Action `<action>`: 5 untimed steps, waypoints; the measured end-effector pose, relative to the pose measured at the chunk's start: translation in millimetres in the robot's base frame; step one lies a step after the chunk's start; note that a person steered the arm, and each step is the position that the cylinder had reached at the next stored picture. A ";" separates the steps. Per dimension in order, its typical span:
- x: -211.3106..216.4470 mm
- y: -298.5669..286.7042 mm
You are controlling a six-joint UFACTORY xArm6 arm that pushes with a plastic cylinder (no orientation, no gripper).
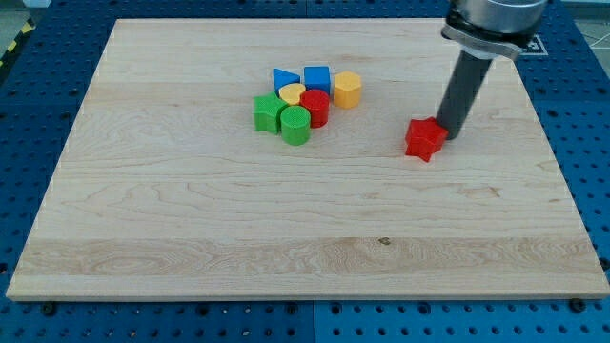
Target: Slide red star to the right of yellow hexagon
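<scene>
1. Camera view: we see a pale wooden surface resting on a blue perforated base.
2. Our tool is a straight dark rod with nothing to open or close. It comes down from the far right, and my tip stands at the right far edge of the red star, touching it or very nearly so.
3. The red star lies alone, right of centre, well apart from the other blocks.
4. The yellow hexagon sits at the right end of a cluster left of the star and a little farther back.
5. In that cluster we see a blue cube just left of the hexagon, a blue triangular block, a yellow block of unclear shape, a red cylinder, a green cylinder and a green block on the near left.
</scene>
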State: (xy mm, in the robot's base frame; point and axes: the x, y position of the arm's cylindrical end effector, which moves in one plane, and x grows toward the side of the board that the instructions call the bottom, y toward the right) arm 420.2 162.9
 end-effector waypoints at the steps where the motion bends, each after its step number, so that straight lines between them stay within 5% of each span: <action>1: -10.4 -0.1; 3: -9.8 50.7; 5: 54.3 58.2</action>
State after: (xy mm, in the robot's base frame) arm 474.5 221.1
